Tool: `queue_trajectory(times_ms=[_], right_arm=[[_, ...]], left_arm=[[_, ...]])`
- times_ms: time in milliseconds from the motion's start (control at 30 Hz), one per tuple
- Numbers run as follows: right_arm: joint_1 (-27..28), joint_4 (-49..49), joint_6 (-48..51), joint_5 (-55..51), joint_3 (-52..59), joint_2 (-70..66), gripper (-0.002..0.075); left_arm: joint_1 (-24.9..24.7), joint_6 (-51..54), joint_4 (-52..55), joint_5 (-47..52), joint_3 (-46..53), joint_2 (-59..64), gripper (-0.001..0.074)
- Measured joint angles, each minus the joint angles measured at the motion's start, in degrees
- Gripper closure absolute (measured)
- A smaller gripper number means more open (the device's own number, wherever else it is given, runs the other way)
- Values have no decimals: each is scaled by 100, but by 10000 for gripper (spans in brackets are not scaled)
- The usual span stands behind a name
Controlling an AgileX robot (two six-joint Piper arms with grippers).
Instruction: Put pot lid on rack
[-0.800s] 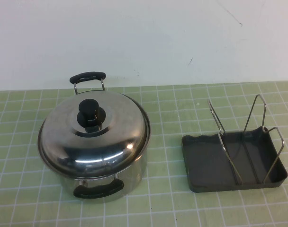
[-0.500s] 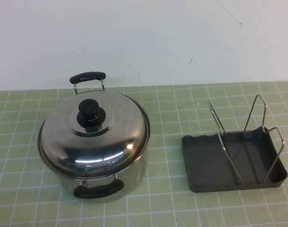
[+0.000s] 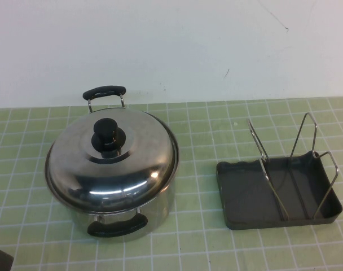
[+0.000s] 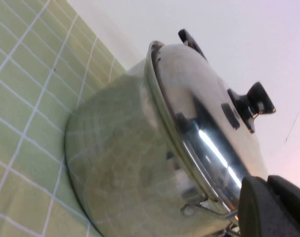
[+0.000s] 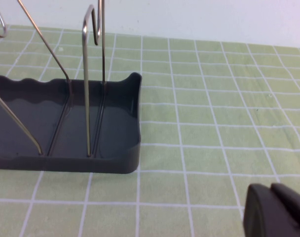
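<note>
Steel pot lid (image 3: 112, 161) sits on the pot (image 3: 132, 212), rack (image 3: 278, 195) well apart; left gripper (image 4: 273, 210) beside the pot and right gripper (image 5: 276, 210) near the rack, jaws pressed together.

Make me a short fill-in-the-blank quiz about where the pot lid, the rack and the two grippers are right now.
1. The pot lid sits on top of the ____.
2. The knob at the lid's centre is coloured ____.
3. The rack holds no lid; only bent ____ loops rise from it.
4. Only a dark tip of the left gripper shows, at the table's near ____ corner; the right gripper hangs near the rack.

Missing words: pot; black; wire; left
</note>
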State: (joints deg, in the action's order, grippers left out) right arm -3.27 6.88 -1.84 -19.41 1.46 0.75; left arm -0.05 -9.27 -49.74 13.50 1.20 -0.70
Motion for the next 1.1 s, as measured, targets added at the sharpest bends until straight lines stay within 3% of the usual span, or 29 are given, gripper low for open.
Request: queue_trajectory(times_ms=[233, 333, 567, 733, 800, 900, 1000, 1100], right_arm=[[0, 0, 0, 0, 0, 0, 727], [0, 0, 0, 0, 0, 0, 727], [0, 0, 0, 0, 0, 0, 727], [0, 0, 0, 0, 0, 0, 727], [0, 0, 0, 0, 0, 0, 727], [0, 0, 0, 0, 0, 0, 727], [0, 0, 0, 0, 0, 0, 727], [0, 0, 0, 0, 0, 0, 727]], left_arm=[[0, 75, -63, -226, 0, 0, 737], [0, 750, -21, -85, -94, 0, 737], [0, 2309, 1382, 1067, -2112, 1507, 737], [0, 3595, 1455, 1089, -3037, 2672, 737], [-58, 3616, 1674, 802, -3160, 2991, 737], [-396, 2748, 2745, 208, -3174, 3307, 735], [-1084, 1872, 3865, -674, -3021, 3506, 687], [-1794, 1598, 4444, -1768, -2831, 3892, 542]])
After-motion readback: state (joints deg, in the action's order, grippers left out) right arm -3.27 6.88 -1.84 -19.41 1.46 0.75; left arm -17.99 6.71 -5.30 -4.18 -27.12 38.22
